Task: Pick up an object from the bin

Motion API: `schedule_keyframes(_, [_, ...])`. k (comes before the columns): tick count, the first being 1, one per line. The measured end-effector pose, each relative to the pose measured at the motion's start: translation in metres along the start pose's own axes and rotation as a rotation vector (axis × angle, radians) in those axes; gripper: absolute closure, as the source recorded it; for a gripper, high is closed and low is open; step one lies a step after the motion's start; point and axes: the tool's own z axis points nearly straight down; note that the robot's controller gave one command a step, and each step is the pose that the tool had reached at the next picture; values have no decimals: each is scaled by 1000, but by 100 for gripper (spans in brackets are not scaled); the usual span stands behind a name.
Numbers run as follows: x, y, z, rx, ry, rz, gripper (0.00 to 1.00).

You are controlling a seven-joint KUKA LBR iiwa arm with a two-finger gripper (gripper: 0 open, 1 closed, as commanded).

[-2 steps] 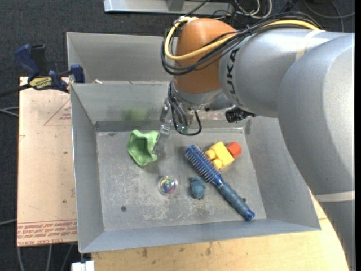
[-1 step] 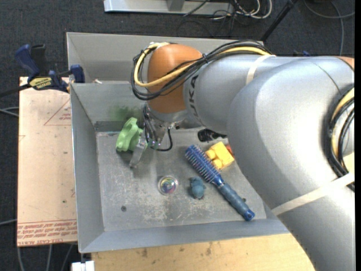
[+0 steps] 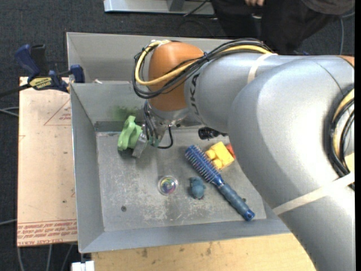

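Note:
My gripper (image 3: pixel 141 144) is low in the bin's back left part, beneath the orange cover on the wrist. A light green soft thing (image 3: pixel 128 132) with a lumpy shape lies right against the gripper's left side, touching it. Whether the gripper has hold of it I cannot tell. A small shiny clear ball (image 3: pixel 167 184) lies on the bin floor below the gripper, apart from it.
A blue hairbrush (image 3: pixel 217 181) lies slanted at the right of the bin floor. A yellow block with a red part (image 3: pixel 220 154) sits behind the hairbrush, and a small teal lump (image 3: pixel 197 188) lies to its left. The arm covers the bin's right side.

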Motion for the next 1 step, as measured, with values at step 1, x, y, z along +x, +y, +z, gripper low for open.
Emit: schedule_keyframes(1, [28, 59, -88, -5, -4, 384, 100])
